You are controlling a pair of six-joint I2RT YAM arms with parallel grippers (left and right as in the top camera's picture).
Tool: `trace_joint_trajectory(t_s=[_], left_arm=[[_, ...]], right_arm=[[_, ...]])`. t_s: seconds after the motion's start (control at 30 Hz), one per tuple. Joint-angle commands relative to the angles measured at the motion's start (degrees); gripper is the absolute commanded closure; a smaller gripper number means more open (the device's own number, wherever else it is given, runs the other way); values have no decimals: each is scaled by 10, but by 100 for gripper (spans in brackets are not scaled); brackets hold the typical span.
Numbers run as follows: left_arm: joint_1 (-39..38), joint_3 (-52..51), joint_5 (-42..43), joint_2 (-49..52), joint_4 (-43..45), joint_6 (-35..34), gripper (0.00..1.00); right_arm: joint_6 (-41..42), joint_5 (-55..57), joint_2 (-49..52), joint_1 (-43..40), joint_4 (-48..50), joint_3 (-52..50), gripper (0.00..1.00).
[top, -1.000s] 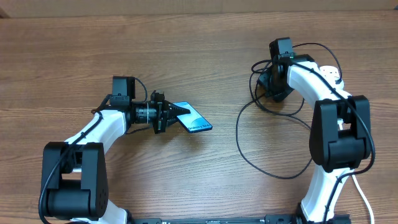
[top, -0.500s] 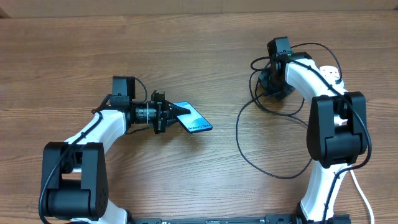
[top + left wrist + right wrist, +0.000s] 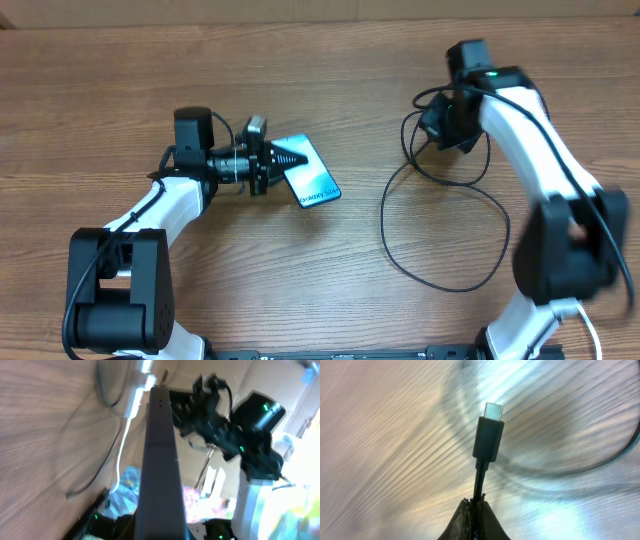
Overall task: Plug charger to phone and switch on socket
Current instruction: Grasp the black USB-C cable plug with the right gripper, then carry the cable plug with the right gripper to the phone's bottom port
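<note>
The table point(image 3: 300, 300) is carrying the charger cable point(image 3: 385, 230), looping right of centre. Left of centre the left gripper point(image 3: 283, 160) is clamping the phone point(image 3: 312, 180) by its long side, screen up. The right gripper point(image 3: 447, 122) is pinching the cable just behind its connector tip point(image 3: 488, 435).

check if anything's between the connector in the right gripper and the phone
Nothing visible blocks it. Between the phone in the left gripper and the charger's connector in the right gripper lies only bare table and the charger's own slack.
</note>
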Motion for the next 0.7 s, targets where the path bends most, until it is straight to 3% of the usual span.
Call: trace_joint_trajectory(t_s=[0.0, 0.1, 0.3, 0.5, 0.67], left_arm=[[-1, 9, 47, 3, 89, -80, 96], [-1, 19, 58, 21, 153, -118, 96], [-1, 84, 134, 110, 212, -121, 96], [-1, 132, 134, 156, 227, -129, 96], [-1, 134, 134, 157, 254, -129, 96]], right_arm=[[-107, -132, -85, 0, -37, 19, 96], [-170, -172, -127, 8, -109, 18, 96], [-282, -191, -176, 78, -240, 5, 96], [-321, -209, -221, 207, -226, -51, 96], [-267, -196, -245, 284, -162, -101, 96]])
